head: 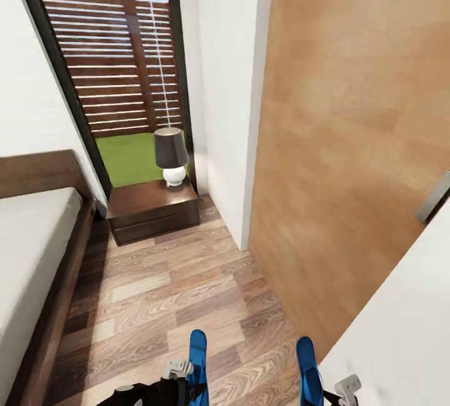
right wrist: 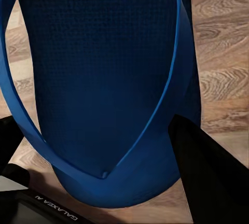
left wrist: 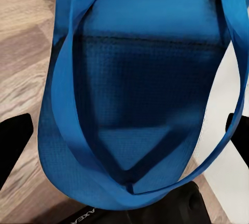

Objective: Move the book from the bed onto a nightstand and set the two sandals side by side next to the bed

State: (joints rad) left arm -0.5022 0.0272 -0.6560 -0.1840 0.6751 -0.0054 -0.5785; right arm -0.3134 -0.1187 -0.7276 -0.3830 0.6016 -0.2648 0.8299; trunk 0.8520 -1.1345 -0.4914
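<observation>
Two bright blue sandals are held upright above the wood-plank floor at the near edge of the head view. My left gripper [head: 185,383] is shut on the left sandal [head: 198,359]. My right gripper [head: 331,393] is shut on the right sandal [head: 307,368]. In the left wrist view the sandal [left wrist: 129,79] sits between the black fingers [left wrist: 13,141]. The right wrist view shows the other sandal [right wrist: 98,73] clamped between dark fingers [right wrist: 210,177]. The bed [head: 31,249] lies at the left. The nightstand [head: 153,209] stands beyond the bed's head end. The book is out of view.
A black-shaded lamp [head: 170,156] stands on the nightstand before the tall dark-framed window [head: 112,68]. A white wall corner [head: 228,112] and a large wooden panel [head: 356,143] close off the right side. Plank floor [head: 169,293] runs between bed and panel.
</observation>
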